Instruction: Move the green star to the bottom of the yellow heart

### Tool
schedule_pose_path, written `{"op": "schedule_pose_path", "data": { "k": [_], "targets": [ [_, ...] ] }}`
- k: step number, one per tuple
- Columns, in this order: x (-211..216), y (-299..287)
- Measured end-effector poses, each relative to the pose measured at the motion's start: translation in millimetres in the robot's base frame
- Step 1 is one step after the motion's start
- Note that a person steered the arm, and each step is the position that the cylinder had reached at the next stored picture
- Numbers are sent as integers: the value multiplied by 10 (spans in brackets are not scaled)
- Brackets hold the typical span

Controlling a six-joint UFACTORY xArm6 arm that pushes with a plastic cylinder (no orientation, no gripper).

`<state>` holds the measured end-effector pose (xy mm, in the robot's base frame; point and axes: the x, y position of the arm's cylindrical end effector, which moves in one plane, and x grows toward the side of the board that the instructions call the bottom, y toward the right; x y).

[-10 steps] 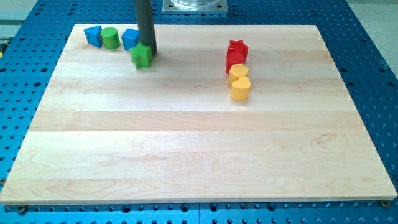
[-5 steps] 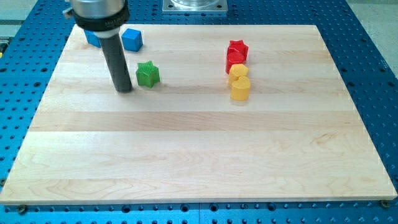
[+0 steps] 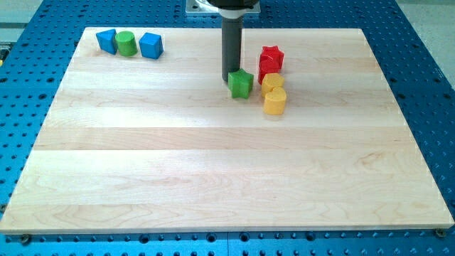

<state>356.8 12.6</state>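
The tabletop (image 3: 213,171) is a pale wooden board on a blue perforated base (image 3: 434,107). Its whole lower half, nearest the view's bottom, carries nothing but wood grain.

Moving up, the first blocks are two yellow ones right of centre. The lower (image 3: 275,102) looks rounded, and whether it or the upper yellow (image 3: 272,83) is the heart is hard to tell at this size; the two touch, one stacked above the other in the view.

Just left of them sits the green star (image 3: 241,84), level with the upper yellow block and just beside it, with a thin gap or a bare touch that I cannot settle. So the star lies to the view's left of the yellow pair, not below it.

My tip (image 3: 231,77) stands at the star's upper left edge, touching or very nearly touching it. The rod (image 3: 232,43) rises straight to the view's top. This tool has no jaws to spread or press; it is a plain rod, pinching nothing.

Behind the yellows come two red blocks, a lower one (image 3: 267,68) partly hidden and a red star (image 3: 271,56) above it.

Farthest, at the top left corner, is a row: blue block (image 3: 106,40), green cylinder (image 3: 126,43), blue cube (image 3: 151,45), close together and well apart from the rest.
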Motion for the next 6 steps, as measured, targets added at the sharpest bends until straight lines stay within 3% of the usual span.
{"op": "schedule_pose_path", "data": {
  "k": [2, 4, 5, 6],
  "targets": [
    [844, 1],
    [1399, 67],
    [939, -786],
    [700, -448]
  ]
}}
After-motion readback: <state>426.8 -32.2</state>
